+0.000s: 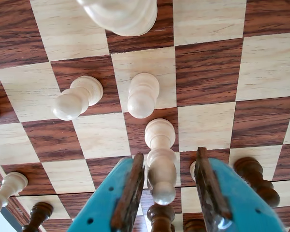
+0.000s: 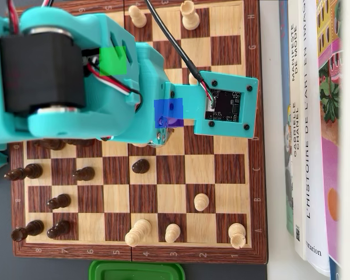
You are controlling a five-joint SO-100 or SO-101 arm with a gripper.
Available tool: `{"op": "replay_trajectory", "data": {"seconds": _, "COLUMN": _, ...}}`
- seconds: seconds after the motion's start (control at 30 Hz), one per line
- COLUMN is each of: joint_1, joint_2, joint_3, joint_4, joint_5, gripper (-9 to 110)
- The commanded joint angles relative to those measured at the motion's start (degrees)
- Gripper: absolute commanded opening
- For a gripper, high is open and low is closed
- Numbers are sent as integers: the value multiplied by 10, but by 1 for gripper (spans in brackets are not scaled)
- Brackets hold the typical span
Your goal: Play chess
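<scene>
Surface: a wooden chessboard [image 2: 221,169] of dark and light squares on a dark grey table, books [image 2: 315,128] along its right edge in the overhead view and a green lid [image 2: 137,271] below it.

The gripper [image 1: 166,186] stands released, jaws apart, straddling a taller light piece [image 1: 160,159] in the wrist view without evident contact.

Risks, as judged: dark pieces [image 1: 255,179] stand just beside the right jaw, so closing or descending off-centre could topple one. Two light pawns [image 1: 142,95] just ahead could be knocked on lift-out. The arm [image 2: 76,76] hides these squares from above.
</scene>
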Motion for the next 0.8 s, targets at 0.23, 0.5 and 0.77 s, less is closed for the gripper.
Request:
{"op": "replay_trajectory", "data": {"seconds": 0.23, "joint_1": 9, "joint_2": 4, "joint_3": -9, "joint_4": 0, "joint_5": -14, "gripper": 16}}
{"op": "replay_trajectory", "data": {"seconds": 0.5, "joint_1": 3, "joint_2": 4, "joint_3": -8, "joint_4": 2, "joint_5": -14, "gripper": 16}}
{"op": "replay_trajectory", "data": {"seconds": 0.77, "joint_1": 3, "joint_2": 4, "joint_3": 0, "joint_4": 1, "joint_5": -14, "gripper": 16}}
